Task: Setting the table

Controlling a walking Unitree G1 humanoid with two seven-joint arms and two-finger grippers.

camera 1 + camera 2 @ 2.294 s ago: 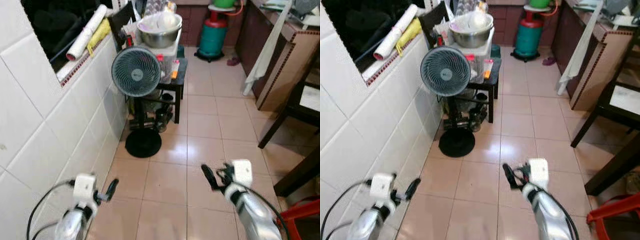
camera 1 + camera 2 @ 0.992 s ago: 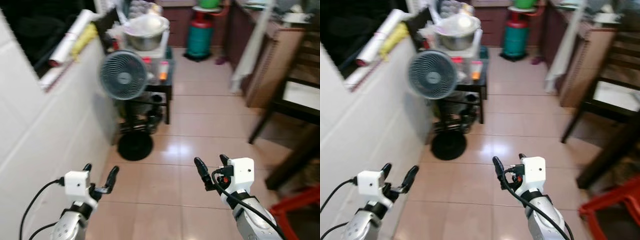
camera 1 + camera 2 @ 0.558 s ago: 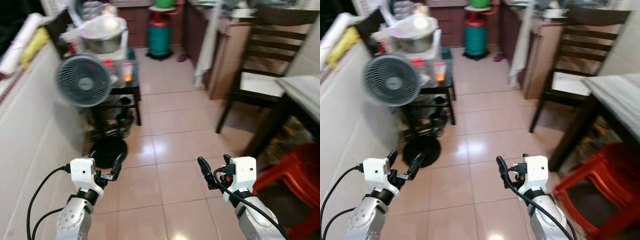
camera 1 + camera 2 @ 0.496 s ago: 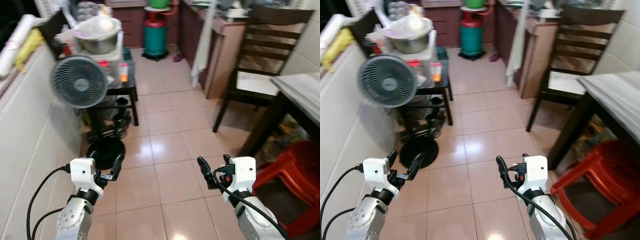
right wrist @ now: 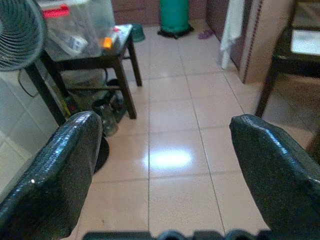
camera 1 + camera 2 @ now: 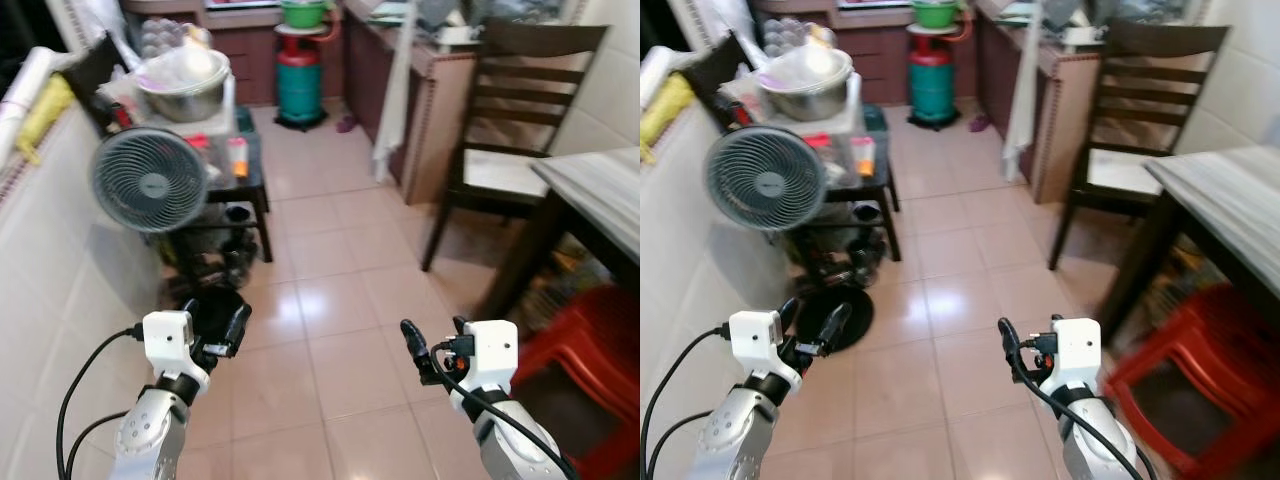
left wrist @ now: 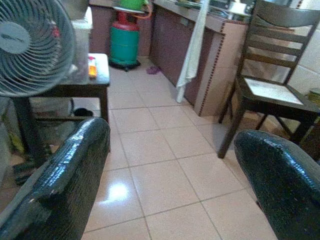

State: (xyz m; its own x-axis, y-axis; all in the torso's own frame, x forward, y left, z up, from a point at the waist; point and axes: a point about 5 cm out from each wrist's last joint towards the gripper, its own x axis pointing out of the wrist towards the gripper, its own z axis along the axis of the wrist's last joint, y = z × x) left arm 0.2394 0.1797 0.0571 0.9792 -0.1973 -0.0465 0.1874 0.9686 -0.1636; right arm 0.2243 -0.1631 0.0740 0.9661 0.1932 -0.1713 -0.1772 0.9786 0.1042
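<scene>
Table (image 6: 600, 185) at right; steel bowl (image 6: 185, 85) heaped full.

I can read no text anywhere. The fan (image 6: 150, 180) has a hub badge and the box (image 5: 82, 30) a red label, both too blurred to read.

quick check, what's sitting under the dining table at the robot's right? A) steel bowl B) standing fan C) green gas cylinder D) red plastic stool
D: the red plastic stool sits tucked under the table edge at the right, while the gas cylinder stands far back and the fan is at the left wall.
</scene>
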